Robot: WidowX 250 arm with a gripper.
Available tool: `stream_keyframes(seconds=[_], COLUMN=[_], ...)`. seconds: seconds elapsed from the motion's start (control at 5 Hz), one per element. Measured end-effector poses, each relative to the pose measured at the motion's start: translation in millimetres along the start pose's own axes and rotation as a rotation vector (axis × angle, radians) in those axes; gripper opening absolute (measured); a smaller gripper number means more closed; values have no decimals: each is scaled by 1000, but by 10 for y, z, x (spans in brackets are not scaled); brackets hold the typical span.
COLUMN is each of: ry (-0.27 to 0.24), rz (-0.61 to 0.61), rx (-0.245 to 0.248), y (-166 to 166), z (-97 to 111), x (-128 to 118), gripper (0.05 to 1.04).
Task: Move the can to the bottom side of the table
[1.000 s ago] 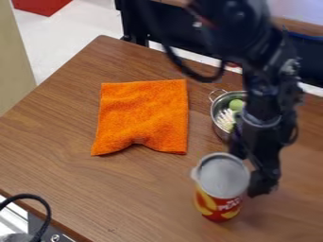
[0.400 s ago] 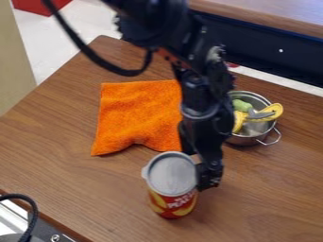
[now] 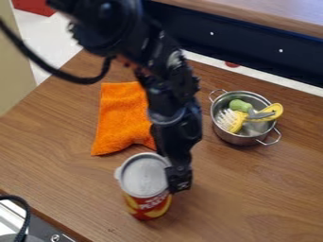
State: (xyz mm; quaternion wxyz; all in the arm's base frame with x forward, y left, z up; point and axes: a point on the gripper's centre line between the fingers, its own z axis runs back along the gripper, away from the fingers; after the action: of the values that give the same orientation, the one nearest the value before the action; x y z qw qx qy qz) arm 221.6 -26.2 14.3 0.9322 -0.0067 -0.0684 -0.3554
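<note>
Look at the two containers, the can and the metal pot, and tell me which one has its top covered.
The red and yellow can: a gray cover closes its top. The metal pot is open, with a brush inside.

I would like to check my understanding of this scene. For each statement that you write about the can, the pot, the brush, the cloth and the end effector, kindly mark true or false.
1. The can has its grey lid facing up. True.
2. A brush with bristles is in the metal pot. True.
3. The orange cloth is inside the pot. False: it lies on the table.
4. The end effector is above the pot. False: it is at the can.
5. The can is nearer to the picture's bottom edge than the pot. True.
</note>
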Motion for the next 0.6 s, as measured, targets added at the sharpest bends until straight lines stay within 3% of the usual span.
stream_keyframes(seconds=[0.4,0.6], ry=[-7,-14], rz=[-15,7], rx=[-25,-7], y=[170,277], z=[132,181], x=[-280,-374], gripper=[999,999])
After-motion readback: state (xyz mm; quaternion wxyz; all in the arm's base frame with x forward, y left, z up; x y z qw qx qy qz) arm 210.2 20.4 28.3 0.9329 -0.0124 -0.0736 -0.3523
